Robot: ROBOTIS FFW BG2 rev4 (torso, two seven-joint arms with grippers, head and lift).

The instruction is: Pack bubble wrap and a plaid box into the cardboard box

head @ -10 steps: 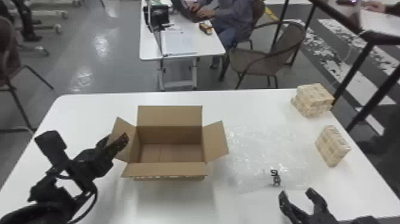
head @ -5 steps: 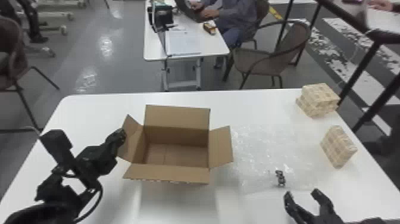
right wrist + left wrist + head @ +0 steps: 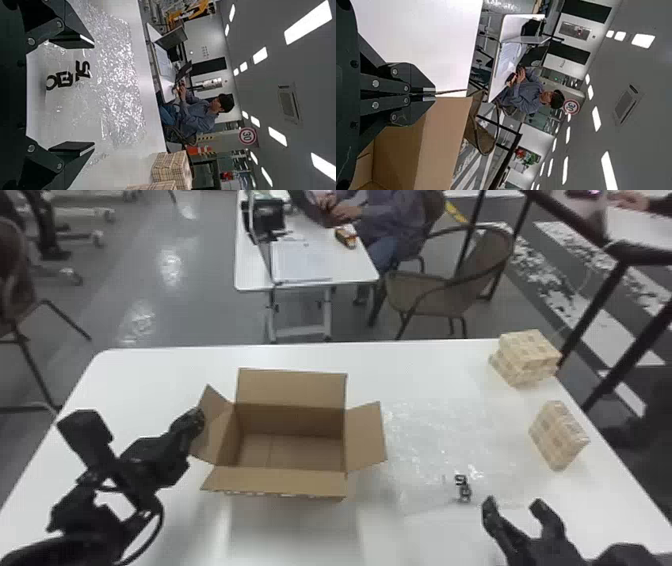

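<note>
Brown cardboard box's (image 3: 280,482) left flap (image 3: 214,422) pinched by left gripper (image 3: 196,419). Right gripper (image 3: 514,504) wide, forearm cut off, near clear bubble wrap (image 3: 430,440) towards white table's (image 3: 415,362) right edge.

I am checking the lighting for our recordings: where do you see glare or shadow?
Head view: pale patches gleam on the floor, a grey shadow lies before the cardboard box; right wrist view: glints on the bubble wrap; left wrist view: bright ceiling lamps.
</note>
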